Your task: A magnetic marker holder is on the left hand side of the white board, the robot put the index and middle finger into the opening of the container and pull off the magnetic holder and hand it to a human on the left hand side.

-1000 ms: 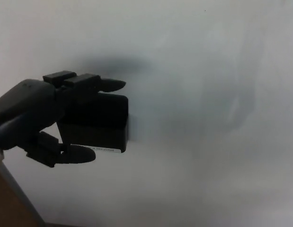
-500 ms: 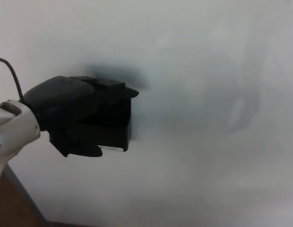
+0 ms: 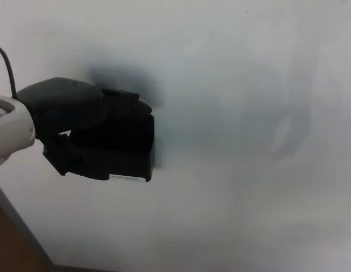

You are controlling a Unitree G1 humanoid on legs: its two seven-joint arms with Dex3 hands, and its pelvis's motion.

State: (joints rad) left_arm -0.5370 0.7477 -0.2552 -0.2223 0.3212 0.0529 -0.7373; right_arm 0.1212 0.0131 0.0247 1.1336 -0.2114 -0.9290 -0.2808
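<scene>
Your left hand (image 3: 70, 122) has closed over the marker holder (image 3: 127, 147), clamped on it. Holder still touches the whiteboard (image 3: 249, 141); pull off next.

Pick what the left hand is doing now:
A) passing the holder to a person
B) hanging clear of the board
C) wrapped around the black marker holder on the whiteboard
C: the left hand covers the black marker holder, which sits against the whiteboard; no person shows.
</scene>
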